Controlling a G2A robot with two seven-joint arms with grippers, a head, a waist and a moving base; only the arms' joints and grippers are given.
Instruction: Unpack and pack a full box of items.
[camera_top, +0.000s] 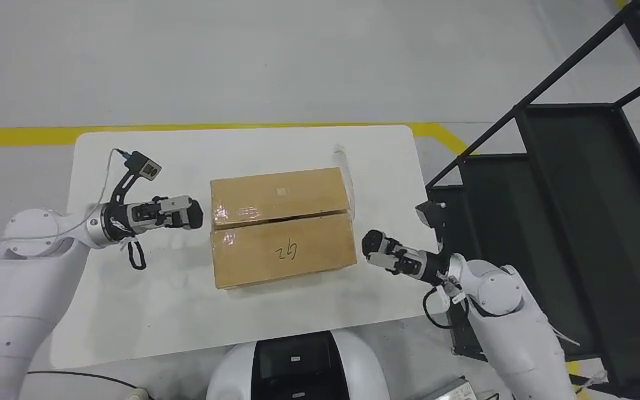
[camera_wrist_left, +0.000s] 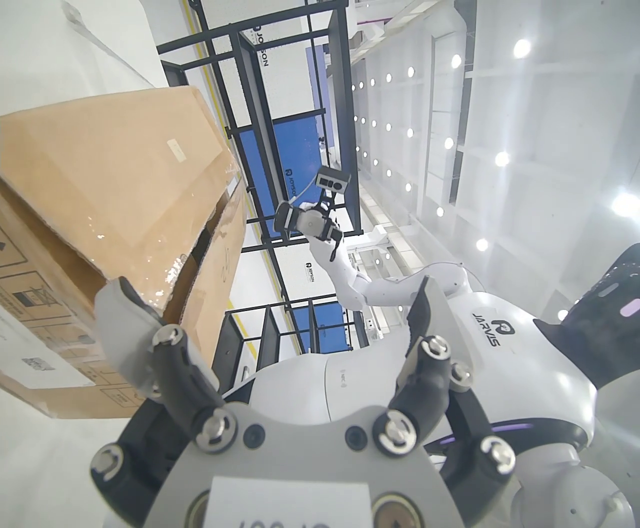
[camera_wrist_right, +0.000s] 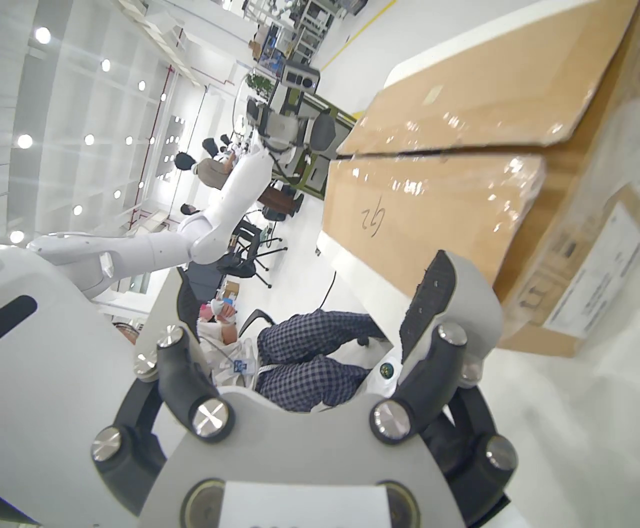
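A brown cardboard box (camera_top: 283, 226) stands in the middle of the white table (camera_top: 120, 310), both top flaps folded down with a thin seam between them and a handwritten mark on the nearer flap. My left gripper (camera_top: 193, 213) hovers open just off the box's left end; in the left wrist view the gripper (camera_wrist_left: 275, 310) has one fingertip (camera_wrist_left: 122, 312) by the box (camera_wrist_left: 115, 175) at its flap corner. My right gripper (camera_top: 372, 245) is open close to the box's right end. In the right wrist view the gripper (camera_wrist_right: 310, 295) faces the box (camera_wrist_right: 450, 150) with nothing between its fingers.
A dark metal step frame (camera_top: 540, 180) stands right beside the table's right edge, behind the right arm. A yellow floor line (camera_top: 40, 135) runs behind the table. Bare tabletop lies left of and in front of the box.
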